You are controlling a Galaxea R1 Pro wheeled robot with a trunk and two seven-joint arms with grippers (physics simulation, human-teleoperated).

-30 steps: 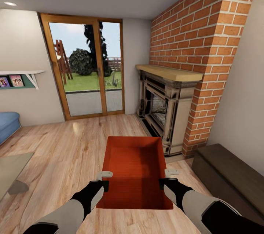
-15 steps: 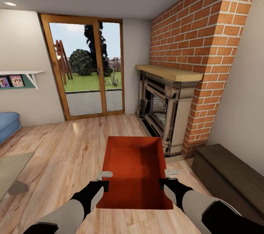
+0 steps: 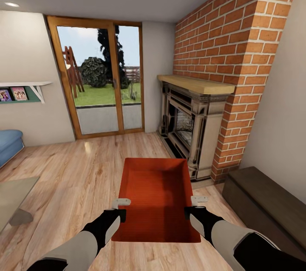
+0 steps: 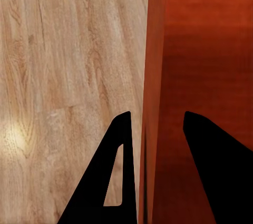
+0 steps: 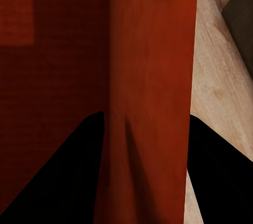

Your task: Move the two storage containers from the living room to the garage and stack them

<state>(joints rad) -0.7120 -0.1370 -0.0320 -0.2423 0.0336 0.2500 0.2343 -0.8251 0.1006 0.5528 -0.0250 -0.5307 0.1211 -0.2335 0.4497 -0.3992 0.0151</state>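
Head view: empty orange bin point(image 3: 155, 194) held betw. both grippers; left gripper point(image 3: 120, 208) clamps its left wall, right gripper point(image 3: 196, 206) its right wall, above wood floor point(image 3: 76, 177).

Light wood plank floor point(image 3: 85, 169) carries the fireplace point(image 3: 189, 131), a low dark cabinet point(image 3: 265, 203) and a blue sofa point(image 3: 8, 145).

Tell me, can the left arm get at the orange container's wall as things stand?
Probably yes: the left gripper already straddles the container wall, one finger outside and one inside, with nothing between.
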